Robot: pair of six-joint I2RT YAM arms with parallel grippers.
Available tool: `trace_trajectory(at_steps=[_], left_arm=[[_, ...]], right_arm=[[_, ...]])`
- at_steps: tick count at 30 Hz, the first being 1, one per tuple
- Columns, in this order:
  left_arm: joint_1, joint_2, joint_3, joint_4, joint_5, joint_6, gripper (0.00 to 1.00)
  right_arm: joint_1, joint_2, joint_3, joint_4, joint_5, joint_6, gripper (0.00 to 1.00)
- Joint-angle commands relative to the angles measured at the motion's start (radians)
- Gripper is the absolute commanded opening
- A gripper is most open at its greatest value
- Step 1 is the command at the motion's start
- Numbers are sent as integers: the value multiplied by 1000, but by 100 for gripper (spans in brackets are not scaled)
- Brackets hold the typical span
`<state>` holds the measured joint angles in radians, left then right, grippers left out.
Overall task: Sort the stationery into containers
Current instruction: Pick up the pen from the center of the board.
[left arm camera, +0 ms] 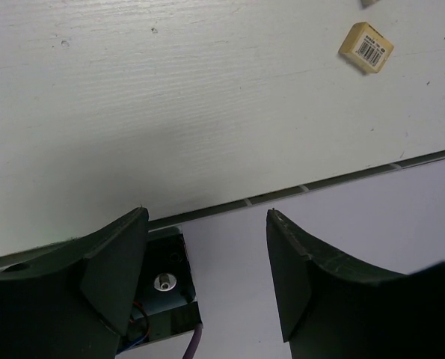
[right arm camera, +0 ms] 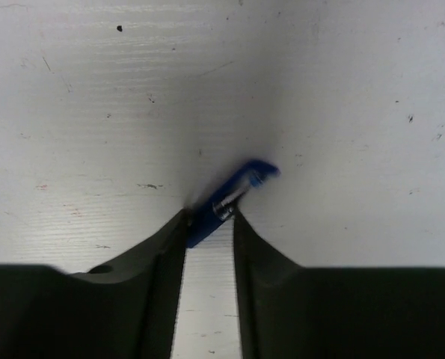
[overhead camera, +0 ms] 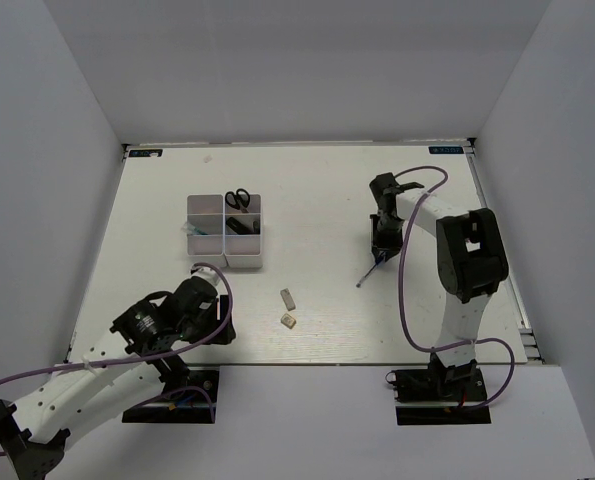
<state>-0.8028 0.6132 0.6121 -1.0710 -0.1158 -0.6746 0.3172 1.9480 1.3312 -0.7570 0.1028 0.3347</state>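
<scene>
**A:** What is the table (overhead camera: 327, 200) like?

**B:** It is a white board with a fine lined grain, specked and scuffed. The tray (overhead camera: 206, 208) is smooth white plastic, squarish and cut into small box cells. It sits left of centre.

**A:** What is in it?

**B:** Black-handled scissors (overhead camera: 238, 198) in the far right cell, and something dark in the cell below. I can't tell what that is.

**A:** And the loose items?

**B:** Two beige erasers (overhead camera: 289, 320), small blocks, lie near the table's front edge, one with a barcode label.

**A:** What about the right claw (right arm camera: 209, 213)?

**B:** It is narrowed onto a thin blue pen (right arm camera: 233, 196), with both dark fingertips touching the shaft. The pen slants out beyond them over the table, right of centre.

**A:** And the left claw (left arm camera: 207, 213)?

**B:** Its jaws are wide apart and grip nothing, above the table's near edge.
</scene>
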Motion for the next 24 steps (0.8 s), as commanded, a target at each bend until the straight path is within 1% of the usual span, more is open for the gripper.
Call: trace_trajectory(at_steps=[1,5,7,9,11,12,14,15,17,18,19,21,22,23,24], left_arm=[[-6,-12,-12,-10,-5,-16,74],[-4,-15,-23,-6,7,-25,76],[-4,-16,-25,-7,10,-28,76],[-4,-27,-26,-10,7,-28,76],[-6,-32,-23,-21,1,-28,76],[-6,-44,-20,-27,-8,-25,76],[-4,-55,-5,-46,-19,-22,76],[-3,-59,3,-50,-30,-14,76],[-7,-75,26,-67,-45,-7,76],[-3,-76,34,-69,-53,-2,76],[-6,-82,40,-72,-71,0,76],[-4,-87,61,-84,-81,0,76],[-6,-90,70,-90,-102,1,76],[-4,-90,80,-96,-108,-3,76],[-4,-93,86,-105,-119,-5,76]], right_arm=[[5,32,-46,34,8,35,30],[3,69,0,24,-26,32,12],[6,92,22,24,-69,18,0],[4,92,40,41,-145,4,0],[6,91,51,65,-175,-25,0],[6,72,54,71,-234,-36,0],[11,55,81,94,-262,-75,0],[22,14,86,108,-326,-89,0],[40,-15,118,154,-345,-152,0],[51,-62,143,165,-391,-195,0],[84,-75,152,194,-415,-209,0],[111,-109,222,223,-475,-272,0],[150,-113,261,240,-515,-287,0],[169,-115,276,249,-532,-328,0],[204,-110,328,278,-540,-329,0]])
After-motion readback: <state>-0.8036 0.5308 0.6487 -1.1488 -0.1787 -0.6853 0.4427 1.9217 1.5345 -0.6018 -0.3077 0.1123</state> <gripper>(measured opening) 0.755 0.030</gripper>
